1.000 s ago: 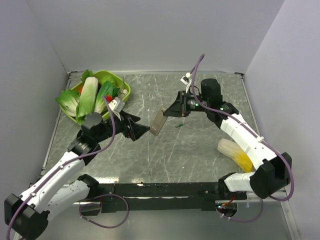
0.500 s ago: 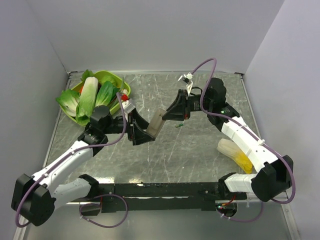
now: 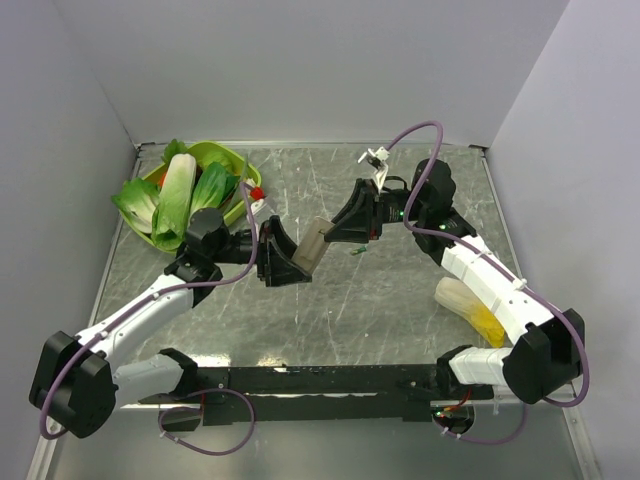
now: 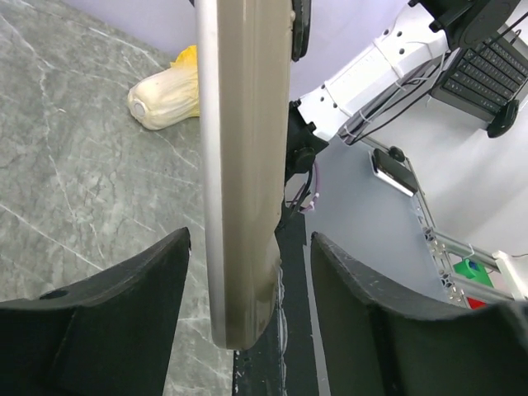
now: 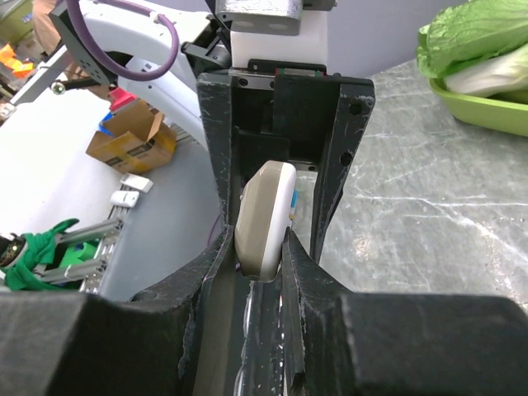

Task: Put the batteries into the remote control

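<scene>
Brought closer, the left end effector (image 3: 292, 262) is spread wide around the remote's (image 3: 313, 246) lower end without contact. Beyond, the remote is clamped above the bench (image 3: 400, 310) by the right end effector (image 3: 337, 231); one battery (image 3: 357, 250) is seen nearby.

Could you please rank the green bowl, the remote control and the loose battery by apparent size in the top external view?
1. green bowl
2. remote control, held up nearer the camera
3. battery, clearly smallest
</scene>
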Motion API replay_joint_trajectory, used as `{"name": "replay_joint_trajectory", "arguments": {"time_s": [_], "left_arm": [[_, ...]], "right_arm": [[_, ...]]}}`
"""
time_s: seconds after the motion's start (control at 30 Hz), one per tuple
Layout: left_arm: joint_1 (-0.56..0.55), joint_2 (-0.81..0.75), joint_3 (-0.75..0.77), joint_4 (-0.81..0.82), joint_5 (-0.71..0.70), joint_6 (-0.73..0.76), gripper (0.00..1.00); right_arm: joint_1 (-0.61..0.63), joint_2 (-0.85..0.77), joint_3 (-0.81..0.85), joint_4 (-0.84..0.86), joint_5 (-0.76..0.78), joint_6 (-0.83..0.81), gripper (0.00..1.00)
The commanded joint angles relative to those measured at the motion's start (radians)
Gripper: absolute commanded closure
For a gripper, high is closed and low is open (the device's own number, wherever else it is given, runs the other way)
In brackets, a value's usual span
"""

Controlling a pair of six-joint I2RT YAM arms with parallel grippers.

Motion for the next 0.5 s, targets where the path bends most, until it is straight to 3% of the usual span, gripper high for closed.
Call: {"name": "replay_joint_trajectory", "arguments": {"time_s": [0.0,0.1,0.2,0.23,0.27,0.3,0.4,0.43,0.47], "left_arm": [[0.003,-0.005,0.021,0.072,0.024,-0.019,0.39],[0.003,-0.002,0.015,0.099,0.011,-0.038,0.55],[0.003,-0.008,0.001,0.132,0.0,-0.064,0.79],[0.003,-0.011,-0.002,0.123,-0.022,-0.061,0.98],[0.003,-0.021,-0.002,0.103,-0.041,-0.051,0.98],[0.005,-0.028,-0.005,0.075,-0.071,-0.036,0.98],[0.003,-0.06,-0.026,-0.067,-0.227,0.001,0.98],[0.003,-0.071,-0.037,-0.092,-0.252,-0.017,0.98],[0.003,-0.095,-0.063,-0.094,-0.294,-0.031,0.98]], "right_arm": [[0.012,0.0,0.022,0.086,-0.025,0.011,1.0],[0.025,0.008,0.035,0.06,-0.017,-0.003,1.0],[0.032,0.008,0.035,0.041,0.0,-0.021,1.0],[0.035,0.003,0.032,0.032,0.01,-0.029,1.0],[0.034,-0.001,0.029,0.017,0.059,-0.038,1.0],[0.034,-0.009,0.019,0.003,0.085,-0.044,0.93],[0.035,-0.07,-0.028,0.008,0.196,-0.145,0.65],[0.045,-0.124,-0.046,0.003,0.239,-0.185,0.6],[0.052,-0.153,-0.08,-0.008,0.278,-0.297,0.52]]}}
